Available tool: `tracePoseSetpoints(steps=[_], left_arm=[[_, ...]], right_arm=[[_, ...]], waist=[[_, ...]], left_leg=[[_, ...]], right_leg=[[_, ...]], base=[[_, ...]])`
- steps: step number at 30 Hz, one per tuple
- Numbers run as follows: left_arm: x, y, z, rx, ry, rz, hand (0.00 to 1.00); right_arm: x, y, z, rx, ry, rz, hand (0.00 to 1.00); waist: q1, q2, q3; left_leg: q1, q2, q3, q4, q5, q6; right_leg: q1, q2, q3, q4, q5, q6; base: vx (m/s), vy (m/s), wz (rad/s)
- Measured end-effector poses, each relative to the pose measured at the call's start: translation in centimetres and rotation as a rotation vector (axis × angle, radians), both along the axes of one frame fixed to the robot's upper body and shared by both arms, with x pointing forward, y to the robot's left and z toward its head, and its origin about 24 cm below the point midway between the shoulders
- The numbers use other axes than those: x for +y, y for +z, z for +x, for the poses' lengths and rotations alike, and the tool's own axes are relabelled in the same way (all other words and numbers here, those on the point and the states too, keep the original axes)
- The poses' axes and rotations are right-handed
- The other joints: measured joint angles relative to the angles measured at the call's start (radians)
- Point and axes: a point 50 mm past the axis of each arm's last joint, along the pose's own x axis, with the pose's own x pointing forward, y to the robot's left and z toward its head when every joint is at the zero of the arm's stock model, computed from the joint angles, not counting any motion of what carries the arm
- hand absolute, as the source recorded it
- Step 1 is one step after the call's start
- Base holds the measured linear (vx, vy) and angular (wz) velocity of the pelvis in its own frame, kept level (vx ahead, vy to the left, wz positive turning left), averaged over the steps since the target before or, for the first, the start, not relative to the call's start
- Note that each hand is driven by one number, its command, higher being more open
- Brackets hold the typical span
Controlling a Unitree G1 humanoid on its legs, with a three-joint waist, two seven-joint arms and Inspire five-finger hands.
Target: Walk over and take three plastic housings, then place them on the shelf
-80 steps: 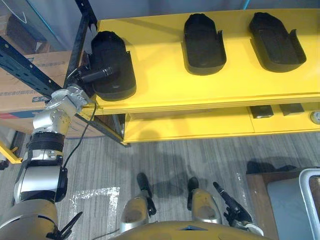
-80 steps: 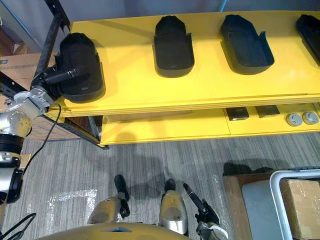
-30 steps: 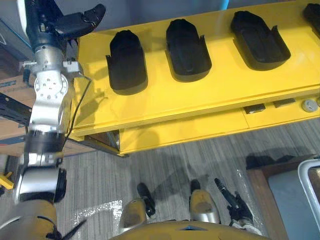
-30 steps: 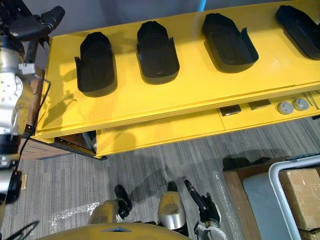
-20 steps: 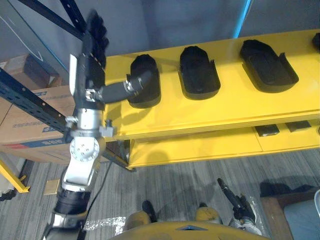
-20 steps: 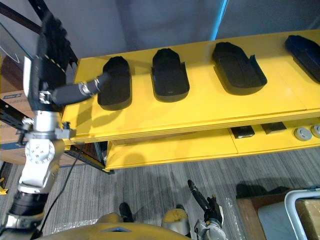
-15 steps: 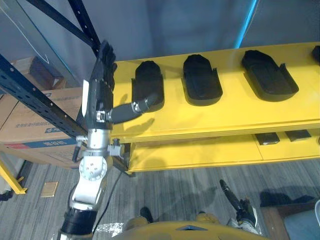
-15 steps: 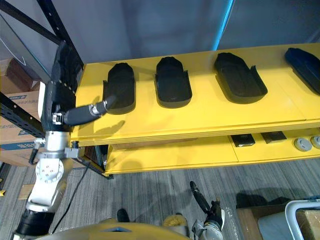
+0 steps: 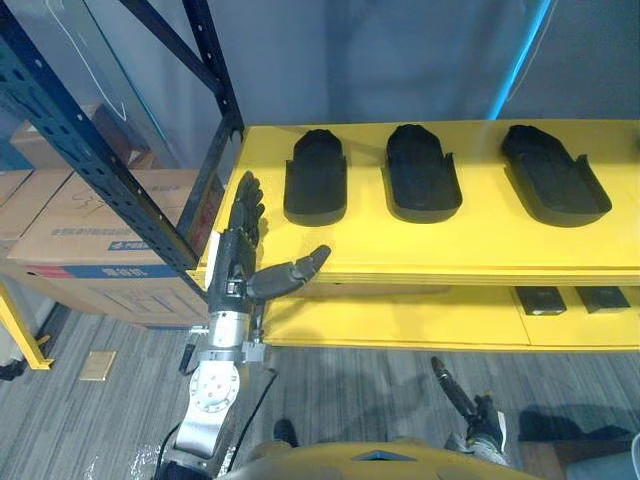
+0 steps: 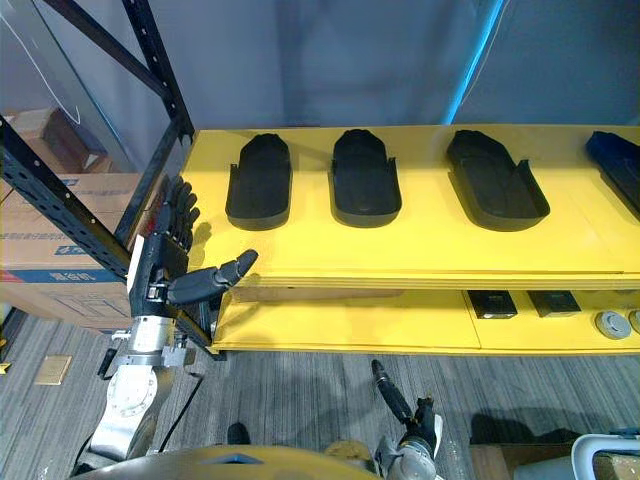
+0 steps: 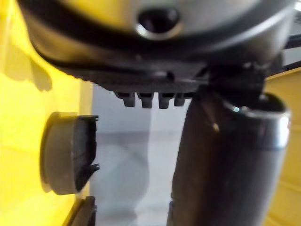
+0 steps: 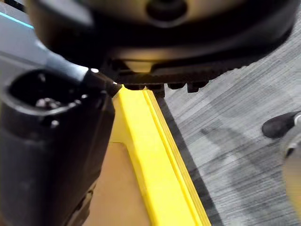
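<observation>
At the flat yellow shelf's near left corner my left hand hovers released, empty; four black plastic housings lie placed, so lowering my arm seems next.

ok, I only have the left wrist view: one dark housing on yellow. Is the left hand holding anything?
Observer: No. The left hand is open and empty, held up by the left front corner of the yellow shelf.
Operator: How many housings up there?
Observer: Four in a row on the top board: left housing, middle housing, right housing and a far-right housing at the picture's edge.
Operator: Right hand?
Observer: The right hand hangs low over the floor, open and empty.
</observation>
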Motion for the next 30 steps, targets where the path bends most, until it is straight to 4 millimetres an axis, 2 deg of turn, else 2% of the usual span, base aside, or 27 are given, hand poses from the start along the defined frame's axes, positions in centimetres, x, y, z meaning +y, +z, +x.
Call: tracePoseSetpoints(steps=[3,8,12,16,20,22,26,30], left_arm=[[-0.2,1.9,1.9,-0.079,0.006,0.009,1.0],[0.4,5.0,6.4,-0.123,0.086,0.034,1.0],[0.5,6.3,7.8,-0.116,0.102,-0.018,1.0],[0.0,8.0,9.2,-0.144,0.094,-0.021,1.0],[0.2,9.3,10.9,-0.13,0.071,-0.091,1.0],[0.4,9.7,11.8,-0.112,0.065,-0.131,1.0],[1.1,9.5,13.0,-0.062,0.12,-0.162,1.0],[1.5,9.4,13.2,-0.042,0.129,-0.162,1.0]], right_arm=[[-0.1,-0.3,-0.8,0.032,0.026,0.01,1.0],[-0.2,-0.8,-3.0,0.108,0.045,0.066,1.0],[-0.4,-1.4,-4.7,0.174,0.019,0.115,1.0],[-0.3,-1.7,-6.1,0.201,-0.01,0.163,1.0],[-0.5,-1.6,-5.5,0.175,-0.003,0.173,1.0],[-0.4,-1.6,-5.2,0.165,0.007,0.182,1.0],[-0.3,-1.6,-4.6,0.15,0.022,0.195,1.0],[-0.3,-1.5,-4.0,0.135,0.029,0.195,1.0]], waist=[[-0.013,-0.001,-0.005],[-0.069,-0.02,-0.012],[-0.091,-0.029,-0.007],[-0.117,-0.049,0.009],[-0.137,-0.053,0.04],[-0.139,-0.046,0.065],[-0.152,-0.038,0.084],[-0.173,-0.042,0.094]], left_leg=[[0.006,0.004,0.022,0.0,-0.001,-0.002],[0.023,0.005,0.063,0.0,-0.01,-0.007],[0.017,0.007,0.102,0.003,-0.014,-0.009],[0.002,0.005,0.108,0.004,-0.014,-0.008],[-0.007,0.001,0.109,0.004,-0.012,-0.003],[-0.011,0.001,0.113,0.004,-0.014,-0.003],[-0.012,0.001,0.121,0.005,-0.013,-0.001],[-0.01,0.0,0.125,0.005,-0.012,0.0]], right_leg=[[-0.008,0.003,0.023,0.0,0.001,0.001],[-0.019,0.004,0.066,0.0,0.008,0.009],[-0.051,0.006,0.111,0.001,0.028,0.017],[-0.068,0.006,0.128,0.007,0.037,0.018],[-0.088,0.002,0.135,0.021,0.038,0.018],[-0.102,0.002,0.143,0.023,0.034,0.012],[-0.112,0.003,0.156,0.035,0.038,0.019],[-0.112,0.003,0.159,0.037,0.04,0.021]], base=[[-0.01,0.014,-0.19],[0.01,0.02,-0.25],[0.04,0.03,-0.31],[0.02,0.023,-0.08],[-0.04,0.026,-0.01],[-0.06,0.025,-0.07],[0.0,0.014,-0.09],[0.04,0.009,-0.03]])
